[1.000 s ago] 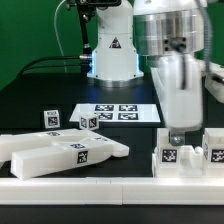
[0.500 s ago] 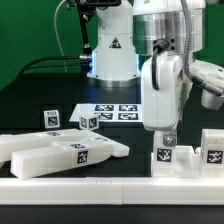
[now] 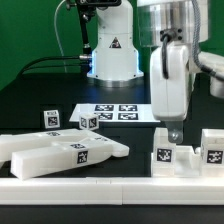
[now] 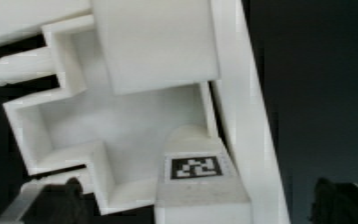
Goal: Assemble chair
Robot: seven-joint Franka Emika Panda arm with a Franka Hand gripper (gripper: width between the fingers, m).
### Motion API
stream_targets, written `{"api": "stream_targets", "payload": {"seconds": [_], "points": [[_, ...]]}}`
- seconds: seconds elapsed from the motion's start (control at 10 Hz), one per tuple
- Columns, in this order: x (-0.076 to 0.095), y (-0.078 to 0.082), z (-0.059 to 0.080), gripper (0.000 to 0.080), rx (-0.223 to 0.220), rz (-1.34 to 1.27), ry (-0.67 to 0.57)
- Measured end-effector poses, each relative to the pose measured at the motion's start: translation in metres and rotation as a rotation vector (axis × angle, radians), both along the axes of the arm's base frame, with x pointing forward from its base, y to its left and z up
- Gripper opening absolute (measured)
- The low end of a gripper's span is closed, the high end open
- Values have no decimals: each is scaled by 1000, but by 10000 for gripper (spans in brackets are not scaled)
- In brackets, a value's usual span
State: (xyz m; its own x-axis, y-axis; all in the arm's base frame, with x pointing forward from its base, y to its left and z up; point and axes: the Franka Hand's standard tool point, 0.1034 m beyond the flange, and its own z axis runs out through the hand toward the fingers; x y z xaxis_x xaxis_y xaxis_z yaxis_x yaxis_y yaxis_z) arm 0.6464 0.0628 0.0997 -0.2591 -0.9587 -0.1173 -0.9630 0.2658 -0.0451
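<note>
- I see my hand [image 3: 175, 133] hanging spread open, fingers [image 4: 51, 197] apart, just above the chair panel [image 3: 180, 156].
- That panel is matte white, slotted, tagged, beside the worktop's [image 3: 135, 141] front edge.

No words, brand names or numbers are reading anywhere. The robot base [image 3: 112, 60] at the bench's far edge is carrying a triangle warning sticker [image 3: 113, 44], symbol too small to tell. Black-and-white square tags are showing on:
- the marker board [image 3: 118, 113] mid-bench (four)
- a small block [image 3: 52, 118] and a second small block [image 3: 87, 121] beside it
- the white legs [image 3: 60, 152] along the near edge
- the chair part [image 3: 188, 162] at the near corner, exterior view's right

The wrist view is showing one tag [image 4: 197, 166] on that chair part [image 4: 158, 60].
</note>
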Motion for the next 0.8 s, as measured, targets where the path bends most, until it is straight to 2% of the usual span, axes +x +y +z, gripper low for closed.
{"api": "stream_targets", "payload": {"seconds": [0.5,0.7,0.8], "points": [[-1,0,-3,648,-5,48,-2],[-4,2,6,648,-7,167,-19],[-11,5,7,648,-15,280,-35]]}}
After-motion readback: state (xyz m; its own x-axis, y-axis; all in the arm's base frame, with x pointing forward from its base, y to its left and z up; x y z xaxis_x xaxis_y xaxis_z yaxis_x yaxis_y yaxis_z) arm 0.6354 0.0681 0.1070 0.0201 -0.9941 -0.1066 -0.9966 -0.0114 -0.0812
